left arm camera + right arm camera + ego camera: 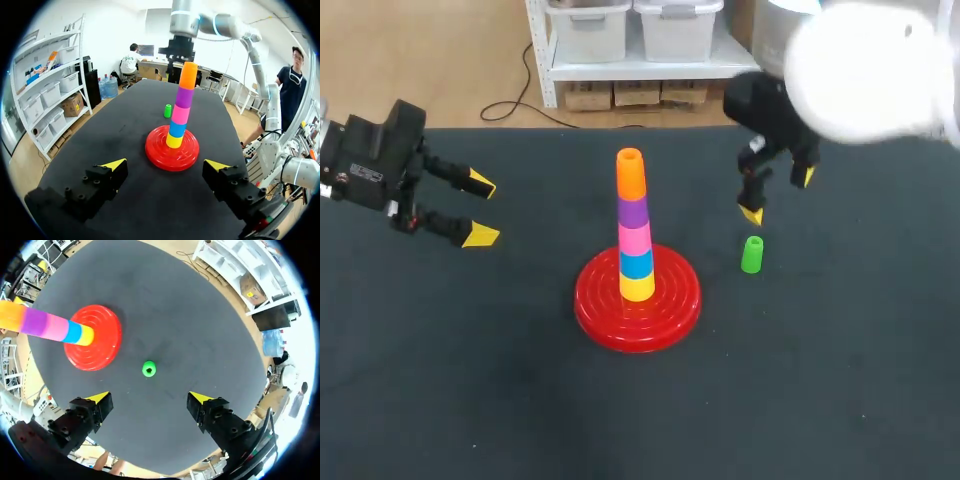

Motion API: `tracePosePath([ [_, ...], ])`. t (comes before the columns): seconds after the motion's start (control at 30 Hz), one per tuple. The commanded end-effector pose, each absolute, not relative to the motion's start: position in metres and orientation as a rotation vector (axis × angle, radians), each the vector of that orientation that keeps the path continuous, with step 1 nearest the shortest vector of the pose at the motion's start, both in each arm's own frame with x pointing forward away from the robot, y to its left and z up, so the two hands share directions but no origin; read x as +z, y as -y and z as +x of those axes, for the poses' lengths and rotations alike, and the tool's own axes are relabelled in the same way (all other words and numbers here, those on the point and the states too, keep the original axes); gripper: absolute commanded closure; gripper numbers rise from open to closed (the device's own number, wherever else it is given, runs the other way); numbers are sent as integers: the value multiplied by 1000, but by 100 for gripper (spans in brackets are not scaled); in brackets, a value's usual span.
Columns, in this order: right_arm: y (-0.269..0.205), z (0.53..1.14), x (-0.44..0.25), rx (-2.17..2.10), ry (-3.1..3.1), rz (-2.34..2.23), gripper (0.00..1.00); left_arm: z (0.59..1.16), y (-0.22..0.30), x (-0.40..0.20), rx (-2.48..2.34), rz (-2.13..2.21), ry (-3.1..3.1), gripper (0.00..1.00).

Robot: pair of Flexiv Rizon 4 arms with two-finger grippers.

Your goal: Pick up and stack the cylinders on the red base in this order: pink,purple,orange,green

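Even, diffuse indoor light falls from overhead. The dark table (pixel 470 380) shows only faint, soft shadows, the clearest a thin one hugging the rim of the red base (pixel 650 322). The base's glossy ridges carry small white highlights. In the head view, the right arm's white casing (pixel 870 70) is a washed-out, unfocused blob near the lens. Both wrist views bend straight lines toward their edges, where the picture bleaches toward white, possibly from window light.

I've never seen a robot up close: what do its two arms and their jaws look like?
The right arm is a smooth, rounded tube in white and silver. The left arm shows only its black, boxy end, with a small white label. Each ends in black two-pronged jaws with bright yellow tips.
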State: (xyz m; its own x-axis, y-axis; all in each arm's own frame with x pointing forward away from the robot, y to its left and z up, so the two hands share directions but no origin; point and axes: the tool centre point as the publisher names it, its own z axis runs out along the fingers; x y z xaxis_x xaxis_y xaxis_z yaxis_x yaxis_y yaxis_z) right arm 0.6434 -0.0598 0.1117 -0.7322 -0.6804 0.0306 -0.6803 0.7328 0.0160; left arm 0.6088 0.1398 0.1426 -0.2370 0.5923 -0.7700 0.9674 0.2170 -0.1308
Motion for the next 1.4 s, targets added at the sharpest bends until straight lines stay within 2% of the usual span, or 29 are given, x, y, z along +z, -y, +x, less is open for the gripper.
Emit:
tracePosePath([
  [0.03,62,642,73,-48,2970,1154,0,608,-140,142,-835,1436,-1912,0],
  [0.6,45,654,29,41,2892,1110,0,608,-140,142,-835,1436,-1912,0],
  [0.8,43,658,27,37,2890,1092,36,608,-140,142,-835,1436,-1912,0],
  [0.83,42,659,27,35,2890,1090,50,608,-140,142,-835,1436,-1912,0],
  [0.97,43,658,25,27,2891,1084,56,608,-140,142,-835,1436,-1912,0],
  [1.33,43,658,23,24,2893,1073,63,608,-140,142,-835,1436,-1912,0],
  [1.4,42,658,23,24,2891,1077,68,608,-140,142,-835,1436,-1912,0],
])
